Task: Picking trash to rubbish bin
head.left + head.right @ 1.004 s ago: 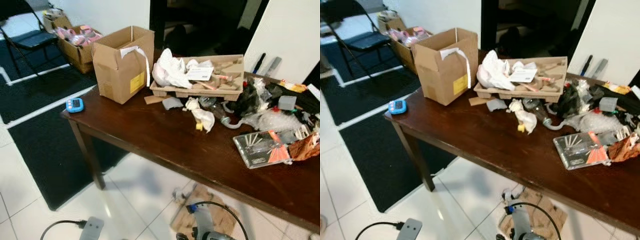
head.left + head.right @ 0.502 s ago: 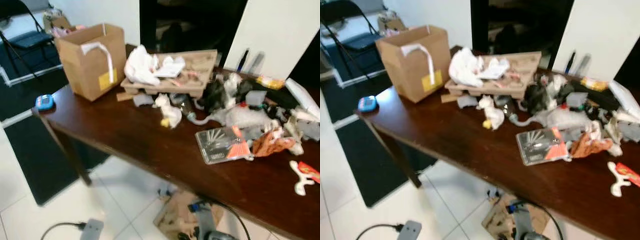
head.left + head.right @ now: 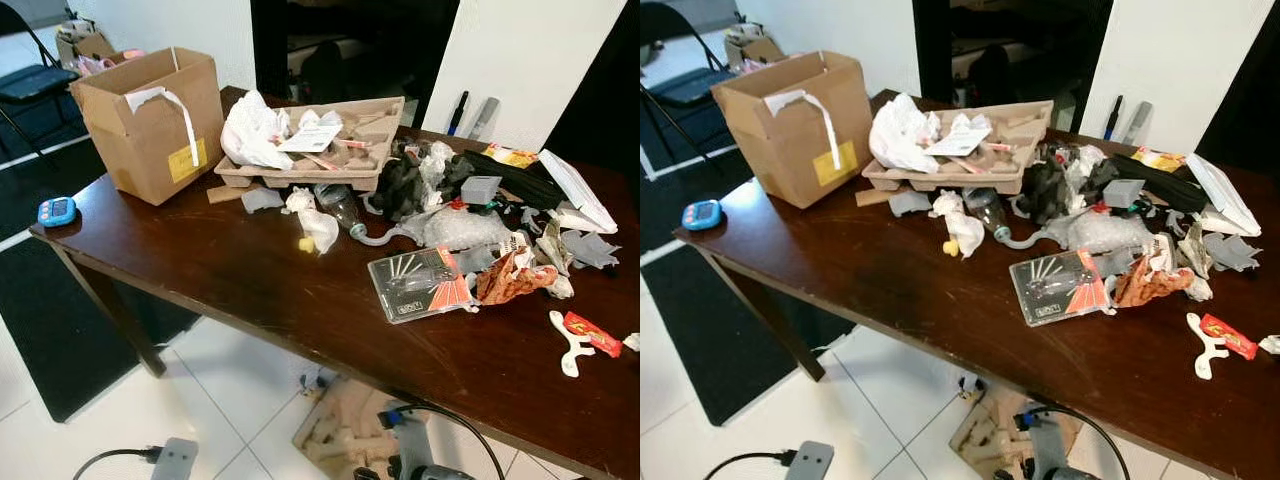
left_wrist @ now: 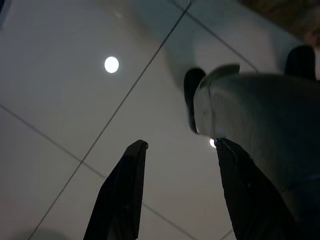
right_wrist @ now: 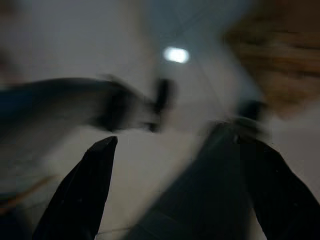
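Trash lies strewn over a dark wooden table [image 3: 250, 270]. A pulp tray [image 3: 375, 125] holds crumpled white paper [image 3: 250, 130]. In front of it lie a clear plastic bottle [image 3: 340, 208] and a white tissue wad [image 3: 318, 228]. Farther right are a clear blister pack [image 3: 420, 283], a crumpled brown wrapper [image 3: 508, 282], a red candy wrapper [image 3: 590, 333] and a white plastic piece [image 3: 566, 345]. An open cardboard box [image 3: 150, 115] stands at the table's left end. Both arms hang low over the tiled floor: my left gripper [image 4: 181, 144] is open and holds nothing, and my right gripper [image 5: 172, 141] is open too, in a blurred picture.
A blue timer [image 3: 57, 210] sits on the table's left corner. Under the table lies a cardboard scrap [image 3: 345, 435]. A folding chair [image 3: 30, 80] and a box of pink items [image 3: 90, 45] stand far left. A black mat [image 3: 60, 310] covers the floor.
The camera has swung to the right, so the table's right side with the wrappers has come into view. Nothing on the table has moved.
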Controlling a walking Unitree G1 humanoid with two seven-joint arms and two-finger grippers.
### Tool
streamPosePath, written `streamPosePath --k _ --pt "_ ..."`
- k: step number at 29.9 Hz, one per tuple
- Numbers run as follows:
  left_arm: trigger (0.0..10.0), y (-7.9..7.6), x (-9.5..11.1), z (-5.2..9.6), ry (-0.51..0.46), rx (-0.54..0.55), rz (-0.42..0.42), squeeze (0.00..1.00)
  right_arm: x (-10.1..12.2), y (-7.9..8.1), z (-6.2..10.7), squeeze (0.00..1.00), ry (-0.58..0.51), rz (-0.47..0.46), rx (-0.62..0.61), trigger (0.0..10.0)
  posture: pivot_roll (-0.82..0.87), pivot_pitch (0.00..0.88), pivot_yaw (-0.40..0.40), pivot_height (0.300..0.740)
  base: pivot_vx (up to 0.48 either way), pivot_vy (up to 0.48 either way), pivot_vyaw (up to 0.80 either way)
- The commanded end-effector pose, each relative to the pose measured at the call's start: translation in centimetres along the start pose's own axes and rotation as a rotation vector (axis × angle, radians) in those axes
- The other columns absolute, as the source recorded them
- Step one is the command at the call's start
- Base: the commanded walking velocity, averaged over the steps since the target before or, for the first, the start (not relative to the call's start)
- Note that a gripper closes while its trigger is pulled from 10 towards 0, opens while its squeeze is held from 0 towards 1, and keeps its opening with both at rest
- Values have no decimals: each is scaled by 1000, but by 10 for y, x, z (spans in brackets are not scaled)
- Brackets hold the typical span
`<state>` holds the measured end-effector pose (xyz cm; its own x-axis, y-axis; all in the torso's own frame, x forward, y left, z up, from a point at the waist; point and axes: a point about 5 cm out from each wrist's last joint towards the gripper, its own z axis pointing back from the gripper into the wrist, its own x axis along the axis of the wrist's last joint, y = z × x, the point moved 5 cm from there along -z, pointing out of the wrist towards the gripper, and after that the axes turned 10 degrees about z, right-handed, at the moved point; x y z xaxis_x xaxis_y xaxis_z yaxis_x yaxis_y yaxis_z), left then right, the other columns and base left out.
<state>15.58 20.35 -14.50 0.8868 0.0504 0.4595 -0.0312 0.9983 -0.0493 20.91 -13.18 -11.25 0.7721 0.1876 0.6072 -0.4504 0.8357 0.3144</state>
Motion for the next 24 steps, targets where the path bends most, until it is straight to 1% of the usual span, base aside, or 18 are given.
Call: streamPosePath --k 1,2,3,5,6,7,8,10,11,13,14,15,18,19,20,22,23,24 --pt "10000 6 1 2 -18 6 16 0 26 1 3 0 -105 56 77 10000 121 95 -22 740 0 0 0" --pt "10000 9 1 2 -22 11 15 0 29 10 5 0 -110 109 179 10000 118 103 -18 740 0 0 0" --pt "10000 10 -1 3 -19 14 12 0 29 24 8 0 -91 202 325 10000 113 107 -17 740 0 0 0" --pt "10000 10 -1 3 -19 14 12 0 29 24 8 0 -91 202 325 10000 113 107 -17 740 0 0 0" --pt "10000 10 -2 3 -16 16 10 0 28 37 11 0 -66 292 455 10000 113 107 -17 740 0 0 0" --pt "10000 10 -2 3 -16 16 10 0 28 37 11 0 -66 292 455 10000 113 107 -17 740 0 0 0" --pt "10000 10 -4 3 -12 17 4 0 28 44 13 0 -48 369 520 10000 113 107 -17 740 0 0 0" --pt "10000 8 -6 3 -6 17 -1 0 30 54 14 0 -36 465 606 10000 114 109 -19 740 0 0 0" --pt "10000 8 -6 3 -6 17 -1 0 30 54 14 0 -36 465 606 10000 114 109 -19 740 0 0 0" --pt "10000 4 -11 3 6 11 -7 0 29 64 16 0 2 575 692 10000 114 109 -19 740 0 0 0" --pt "10000 4 -11 3 6 11 -7 0 29 64 16 0 2 575 692 10000 114 109 -19 740 0 0 0" --pt "10000 1 -17 3 20 5 -12 0 25 68 20 0 47 643 757 10000 114 109 -19 740 0 0 0" --pt "10000 1 -19 4 26 2 -17 0 26 70 23 0 47 656 795 10000 114 109 -19 740 0 0 0" --pt "10000 1 -20 4 28 1 -18 0 34 73 25 0 11 656 821 10000 114 109 -21 740 0 0 0" --pt "10000 1 -20 4 28 1 -18 0 34 73 25 0 11 656 821 10000 114 109 -21 740 0 0 0" --pt "10000 1 -20 4 25 1 -14 0 56 81 31 0 -91 646 888 10000 114 109 -21 740 0 0 0" --pt "10000 1 -20 4 25 1 -14 0 56 81 31 0 -91 646 888 10000 114 109 -21 740 0 0 0" --pt "10000 1 -18 4 16 -2 -14 0 82 90 39 0 -215 613 935 10000 112 111 -21 740 0 0 0"
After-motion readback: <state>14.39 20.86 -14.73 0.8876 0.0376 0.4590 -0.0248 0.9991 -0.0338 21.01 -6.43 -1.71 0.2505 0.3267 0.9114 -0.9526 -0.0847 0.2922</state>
